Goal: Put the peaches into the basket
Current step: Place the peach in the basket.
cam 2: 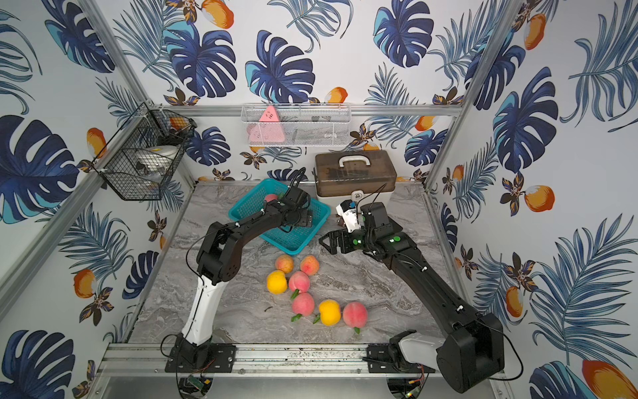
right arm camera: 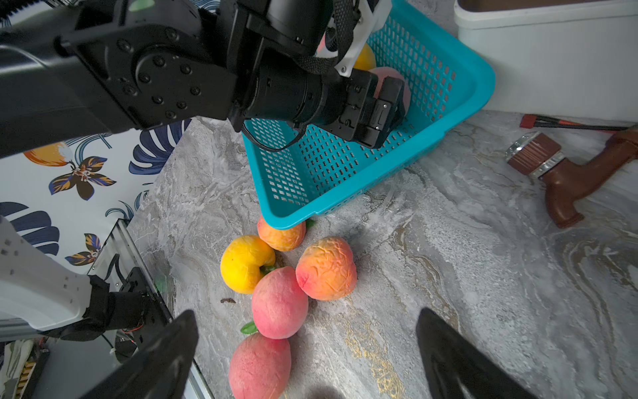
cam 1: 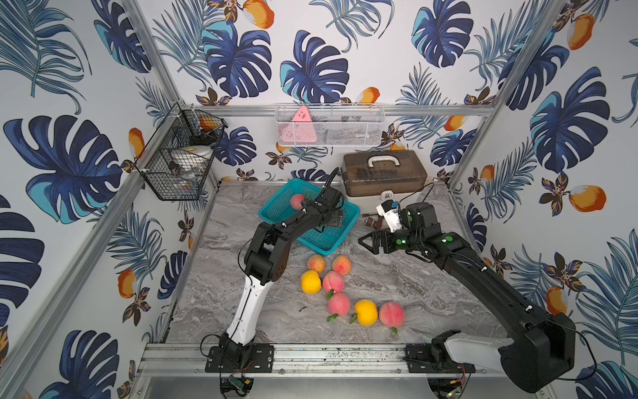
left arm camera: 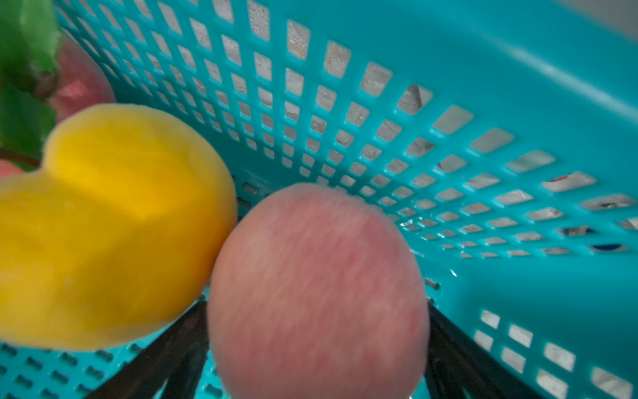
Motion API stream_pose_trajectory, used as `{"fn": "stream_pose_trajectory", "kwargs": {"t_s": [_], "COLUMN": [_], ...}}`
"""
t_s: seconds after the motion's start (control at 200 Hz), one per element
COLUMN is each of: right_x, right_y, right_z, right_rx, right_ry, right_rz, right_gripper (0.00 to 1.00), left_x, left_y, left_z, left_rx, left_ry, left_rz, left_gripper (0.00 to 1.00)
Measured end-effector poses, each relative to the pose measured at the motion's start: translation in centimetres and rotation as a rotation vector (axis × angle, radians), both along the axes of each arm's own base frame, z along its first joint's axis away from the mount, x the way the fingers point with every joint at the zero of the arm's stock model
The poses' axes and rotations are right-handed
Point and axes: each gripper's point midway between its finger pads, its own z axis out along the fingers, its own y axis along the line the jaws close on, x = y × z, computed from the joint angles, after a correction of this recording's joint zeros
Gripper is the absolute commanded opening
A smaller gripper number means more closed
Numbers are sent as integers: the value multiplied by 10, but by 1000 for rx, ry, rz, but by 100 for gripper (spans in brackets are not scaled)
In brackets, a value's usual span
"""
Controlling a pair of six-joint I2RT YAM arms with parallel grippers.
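Peaches (cam 1: 333, 281) partly moved, roughly a third of the way by the look of it: seven loose on the marble table (cam 1: 431, 293) in both top views, bunched at about six o'clock from the basket (cam 1: 322, 240), the nearest one just beside its near rim. Basket itself toward twelve o'clock on the table, far wall taken as twelve. Inside it, in the left wrist view, yellow peach (left arm camera: 114, 224) touching pink peach (left arm camera: 317, 269), with a leafed pink peach (left arm camera: 83, 83) farther back. Left gripper (left arm camera: 317, 349) down in the basket, fingers (left arm camera: 179, 345) flanking the pink peach on either side; cannot tell through the blur whether clamped on it or clear of it. Right gripper (right arm camera: 305, 316) at about three o'clock from the basket, above the table, jaws spread wide with nothing between them, loose fruit just ahead. Done, on this showing: two settled in the basket, a third now in there too. Left to do: seven more pick-ups, probably shared between the arms.
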Motion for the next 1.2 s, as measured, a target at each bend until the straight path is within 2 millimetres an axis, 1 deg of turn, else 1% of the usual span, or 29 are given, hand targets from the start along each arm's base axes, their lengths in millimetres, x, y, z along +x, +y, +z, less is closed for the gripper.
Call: {"fn": "stream_pose_trajectory", "kwargs": {"t_s": [0.08,0.33,0.415,0.631,0.776,0.956,1.091,1.201], "right_x": [-1,-1,-1,-1,-1,-1,-8,-16], "right_y": [-1,-5,-5,-5,-6,-14,-21,-26], "right_z": [-1,0,0,1,2,4,7,6], "right_rx": [0,1,2,4,7,-18,-25,-35], "right_ry": [0,-2,-2,-3,-2,13,26,38], "right_rz": [-2,-12,-11,-11,-18,-66,-102,-122], "right_gripper": [100,100,100,100,100,100,100,100], "left_x": [2,4,4,0,-10,-28,-46,-63], "left_y": [-1,-2,-2,-1,2,7,11,15], "left_z": [4,10,18,49,62,76,88,95], "left_rx": [-4,-8,-14,-40,-52,-65,-80,-82], "left_ry": [-8,-17,-29,-68,-72,-68,-60,-50], "left_rz": [0,0,-1,-5,-12,-20,-34,-44], "left_gripper": [97,97,97,96,96,97,97,98]}}
